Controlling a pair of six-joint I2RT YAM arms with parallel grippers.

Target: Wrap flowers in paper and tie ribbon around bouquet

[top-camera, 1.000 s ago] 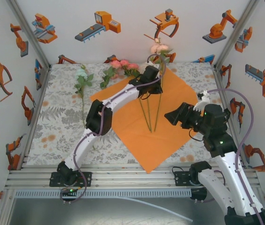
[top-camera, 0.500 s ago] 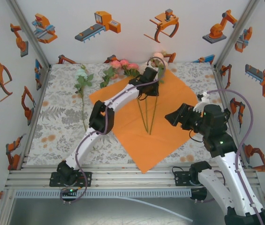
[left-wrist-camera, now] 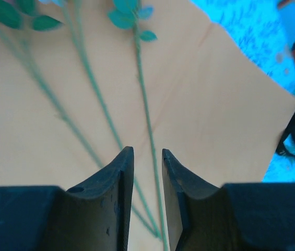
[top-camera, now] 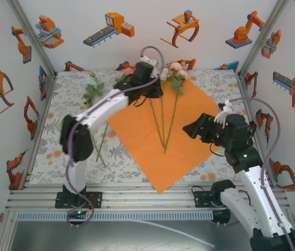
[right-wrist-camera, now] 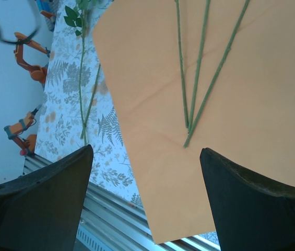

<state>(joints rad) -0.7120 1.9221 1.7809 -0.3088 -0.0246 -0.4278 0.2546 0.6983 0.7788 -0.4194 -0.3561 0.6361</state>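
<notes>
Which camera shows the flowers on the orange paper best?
The top external view: the flowers lie whole on the paper, heads, leaves and stems. The left wrist view gives blurry stems and leaves; the right wrist view gives the stems' lower ends.

Three flowers lay on the paper, heads toward the far wall, stems converging nearer me. Two flowers lay left of it on the table.
</notes>
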